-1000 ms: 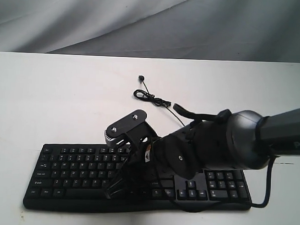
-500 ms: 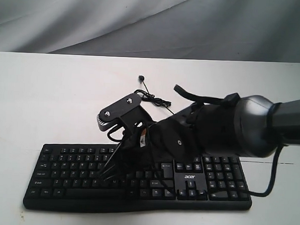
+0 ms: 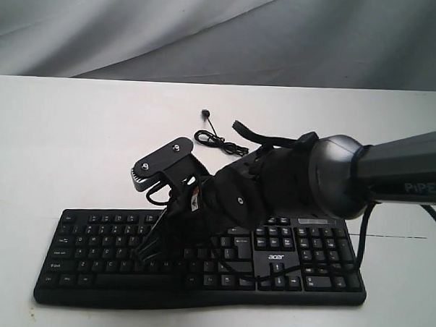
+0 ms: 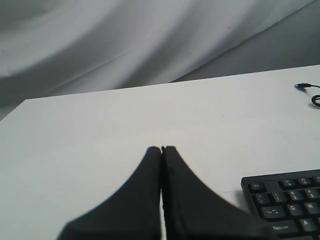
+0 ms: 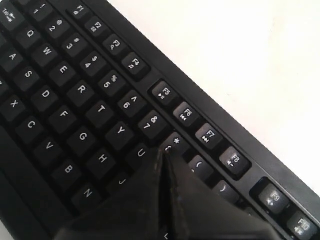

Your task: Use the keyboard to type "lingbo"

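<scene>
The black keyboard (image 3: 89, 297) lies along the front of the white table, with its acer logo (image 3: 275, 258) right of centre. My right gripper (image 3: 143, 256) reaches across from the right and is shut, holding nothing. In the right wrist view its tip (image 5: 162, 152) sits between the U key (image 5: 140, 153) and the 8 key (image 5: 175, 142), covering the key beside U. Whether it touches a key I cannot tell. My left gripper (image 4: 161, 148) is shut and empty over bare table, beside the keyboard's Esc corner (image 4: 256, 187). It is out of the exterior view.
The keyboard's thin black cable (image 3: 219, 142) lies coiled on the table behind the keyboard, ending in a small plug (image 3: 204, 114); its end also shows in the left wrist view (image 4: 302, 86). A grey draped backdrop (image 3: 209, 33) hangs behind the white table (image 3: 60, 142).
The right arm has swung left along the keyboard. Its shut tip has moved from the bottom rows near the middle to the letter rows further left. Nothing shows the left gripper earlier.
</scene>
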